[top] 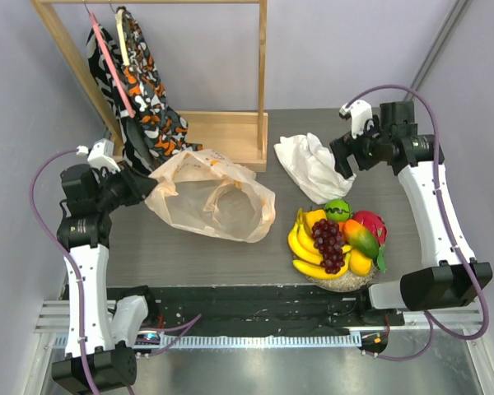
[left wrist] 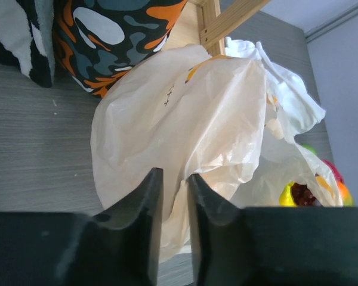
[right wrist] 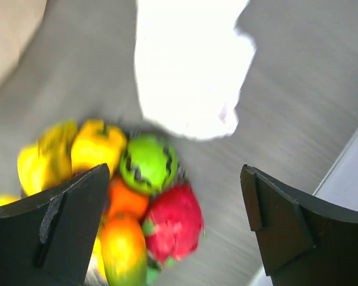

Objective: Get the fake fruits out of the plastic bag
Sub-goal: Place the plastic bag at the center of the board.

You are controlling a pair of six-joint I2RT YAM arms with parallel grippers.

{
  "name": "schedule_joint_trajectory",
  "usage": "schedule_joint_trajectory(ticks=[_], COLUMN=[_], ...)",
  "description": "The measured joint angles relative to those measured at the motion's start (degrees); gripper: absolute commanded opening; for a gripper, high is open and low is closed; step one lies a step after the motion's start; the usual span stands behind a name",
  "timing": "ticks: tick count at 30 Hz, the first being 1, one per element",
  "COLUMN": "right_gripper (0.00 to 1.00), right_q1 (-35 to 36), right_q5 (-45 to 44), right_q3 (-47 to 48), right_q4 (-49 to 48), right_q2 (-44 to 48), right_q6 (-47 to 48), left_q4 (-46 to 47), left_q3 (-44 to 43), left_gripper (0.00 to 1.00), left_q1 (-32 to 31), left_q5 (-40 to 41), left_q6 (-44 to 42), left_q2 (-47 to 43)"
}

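— Now, where is the plastic bag [top: 210, 202], and what has hold of it?
— Top view: it hangs crumpled above the table [top: 198, 255], left of centre, its mouth gaping. My left gripper [left wrist: 173, 176] meets its left edge. Wrist view: my fingers stand almost together, with a fold of the film pinched between them.
— And the fake fruits [top: 337, 247]?
— Heaped near the table's front right, just right of the bag: banana bunch [top: 300, 243], grapes [top: 329, 240], lime [top: 337, 210], dragon fruit [top: 370, 224], mango [top: 362, 240]. Whether the bag contains more, I cannot tell.
— Your right gripper [right wrist: 174, 173]?
— It hangs above the heap, beside the white cloth [top: 309, 164], jaws spread wide, nothing between them.
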State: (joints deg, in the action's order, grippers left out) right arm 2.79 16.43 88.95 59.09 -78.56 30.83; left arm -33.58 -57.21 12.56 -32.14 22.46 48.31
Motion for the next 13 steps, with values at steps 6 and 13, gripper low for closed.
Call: schedule_joint_trajectory(ticks=[6, 13], right_gripper=[1.00, 1.00], right_q1=[6.40, 6.69], right_q5=[-11.02, -17.66], right_q3=[-1.33, -2.21], right_q4=[-12.52, -16.57], right_q2=[0.55, 0.42], right_q6=[-15.21, -22.32], left_q4=[-0.79, -2.25], left_q3=[-0.74, -7.63], left_gripper=[1.00, 1.00], left_q1=[0.00, 0.00], left_q5=[0.81, 2.86], left_q6=[-0.87, -4.85], left_q2=[-0.17, -1.20])
